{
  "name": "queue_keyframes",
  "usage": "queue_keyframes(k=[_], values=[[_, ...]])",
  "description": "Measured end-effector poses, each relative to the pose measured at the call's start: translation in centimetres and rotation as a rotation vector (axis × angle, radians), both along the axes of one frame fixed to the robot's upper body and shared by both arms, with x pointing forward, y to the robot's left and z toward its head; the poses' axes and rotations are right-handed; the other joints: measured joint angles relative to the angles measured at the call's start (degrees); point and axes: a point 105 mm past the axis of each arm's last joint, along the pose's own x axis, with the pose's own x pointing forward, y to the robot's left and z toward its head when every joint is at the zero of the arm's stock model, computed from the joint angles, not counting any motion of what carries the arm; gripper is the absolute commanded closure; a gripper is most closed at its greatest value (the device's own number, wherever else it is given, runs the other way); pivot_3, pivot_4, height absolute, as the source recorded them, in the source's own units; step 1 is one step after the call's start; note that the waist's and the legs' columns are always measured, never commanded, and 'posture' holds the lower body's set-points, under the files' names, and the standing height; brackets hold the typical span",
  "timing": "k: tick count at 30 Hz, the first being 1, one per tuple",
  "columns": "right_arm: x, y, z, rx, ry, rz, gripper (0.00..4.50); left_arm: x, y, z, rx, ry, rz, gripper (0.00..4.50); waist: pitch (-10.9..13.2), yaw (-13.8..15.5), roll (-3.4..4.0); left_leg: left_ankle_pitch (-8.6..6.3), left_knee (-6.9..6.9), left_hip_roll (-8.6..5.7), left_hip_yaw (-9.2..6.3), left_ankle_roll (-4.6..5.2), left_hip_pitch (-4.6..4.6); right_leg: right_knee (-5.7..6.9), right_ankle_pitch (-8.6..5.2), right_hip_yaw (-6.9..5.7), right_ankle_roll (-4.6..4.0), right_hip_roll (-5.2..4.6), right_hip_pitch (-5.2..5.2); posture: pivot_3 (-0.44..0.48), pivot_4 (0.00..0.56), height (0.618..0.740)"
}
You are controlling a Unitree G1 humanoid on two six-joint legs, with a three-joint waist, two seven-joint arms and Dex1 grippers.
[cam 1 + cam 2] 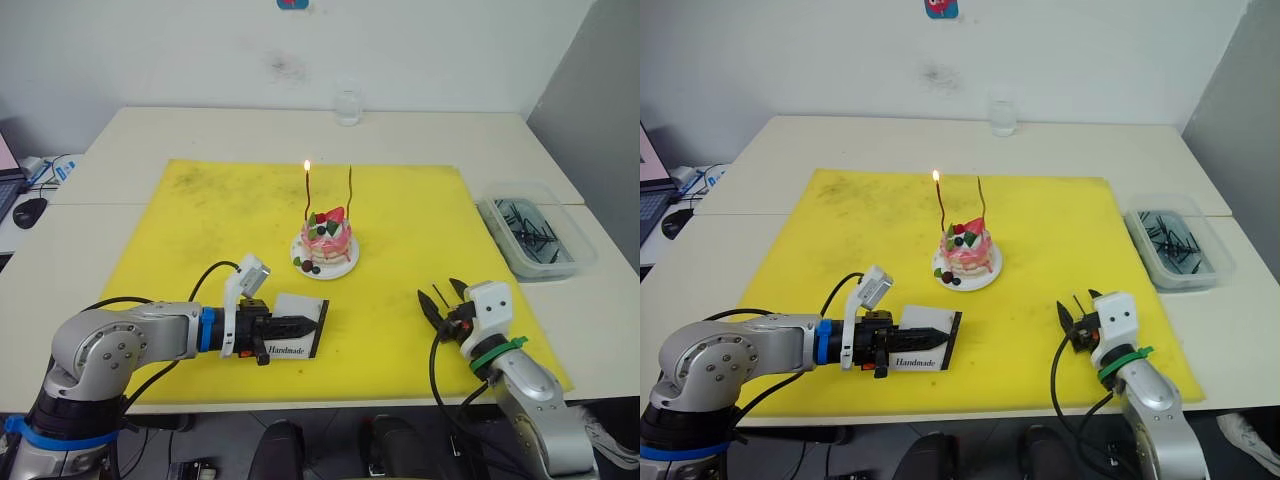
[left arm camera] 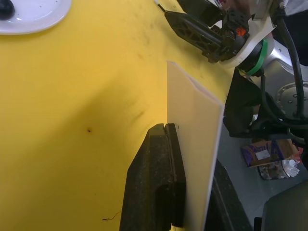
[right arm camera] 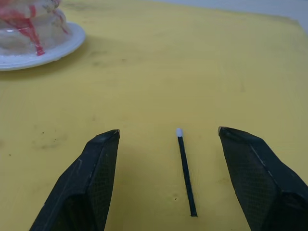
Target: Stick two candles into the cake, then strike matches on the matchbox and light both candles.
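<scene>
Nearest you, your right gripper [image 3: 168, 139] sits low over the front right part of the yellow mat [image 1: 200, 215], its two black fingers [image 3: 91, 178] spread wide and holding nothing. A match [image 3: 186, 173] lies flat on the mat between those fingers, its pale tip pointing away from the wrist toward the cake; it touches neither finger. On the left, at about the same depth, your left gripper [image 1: 305, 325] is clamped on the matchbox [image 1: 298, 322], which is held up above the mat's front with the "Handmade" print facing you. In the left wrist view you can see the box as a thin white slab pinched between the fingers [image 2: 156, 183], with the right gripper just past its far edge. The two grippers are apart, with bare mat between them. Farther back, near the middle of the mat, the cake [image 1: 327, 237] stands on its white plate [image 1: 340, 268]. Both candles are stuck upright in it: the left candle [image 1: 307, 195] carries a small flame at its top, and the right candle [image 1: 351, 192] is unlit. Off the mat to the right, a clear tray [image 1: 575, 240] holds dark sticks. At the far table edge stands a glass [image 1: 347, 104].
</scene>
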Motion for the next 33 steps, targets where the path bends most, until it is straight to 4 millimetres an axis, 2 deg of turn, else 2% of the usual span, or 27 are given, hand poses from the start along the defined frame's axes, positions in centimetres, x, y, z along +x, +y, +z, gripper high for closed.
queue_keyframes(k=[8, 19, 22, 30, 31, 33], values=[[0.5, -0.3, -0.2, 0.027, 0.016, -0.093, 1.1, 0.0, 0.0, 0.0, -0.002, 0.0, -0.004, 4.5, -0.04, 0.0, -0.03, 0.0, 0.04, 0.01, 0.0, 0.0, 0.03, 0.02, 0.01, 0.01, 0.01, -0.01, 0.03, 0.0, 0.15, 0.729], [0.9, -0.3, -0.3, 0.027, 0.021, -0.108, 1.1, -0.1, -0.2, -0.1, 0.0, 0.004, -0.011, 4.5, -0.06, -0.01, -0.04, 0.0, 0.06, 0.0, 0.0, 0.0, 0.06, 0.02, 0.04, 0.01, 0.03, -0.01, 0.07, 0.0, 0.15, 0.729], [1.0, -0.3, -0.4, 0.025, 0.037, -0.109, 1.64, 0.0, -0.2, 0.0, 0.0, 0.001, -0.011, 4.5, -0.11, -0.01, -0.09, 0.0, 0.07, 0.0, 0.0, 0.0, 0.08, 0.02, 0.04, 0.01, 0.03, -0.02, 0.09, 0.0, 0.15, 0.729], [1.2, -0.3, -0.5, 0.035, 0.067, -0.13, 4.32, 0.0, -0.2, 0.0, 0.0, 0.001, -0.011, 4.5, -0.19, -0.01, -0.19, 0.0, 0.07, 0.01, -0.01, 0.0, 0.1, 0.02, 0.04, 0.01, 0.02, -0.02, 0.12, 0.0, 0.15, 0.729], [1.2, -0.3, -0.5, 0.037, 0.069, -0.133, 4.48, 0.0, -0.2, 0.0, 0.0, 0.001, -0.011, 4.5, -0.2, -0.01, -0.19, 0.0, 0.07, 0.01, -0.01, 0.0, 0.1, 0.02, 0.04, 0.01, 0.02, -0.02, 0.12, 0.0, 0.15, 0.729], [1.2, -0.4, -0.5, 0.04, 0.073, -0.136, 4.48, 0.0, -0.2, 0.0, 0.0, 0.001, -0.011, 4.5, -0.2, -0.01, -0.19, 0.0, 0.07, 0.0, -0.01, 0.0, 0.1, 0.02, 0.04, 0.01, 0.02, -0.02, 0.12, 0.0, 0.15, 0.729]])
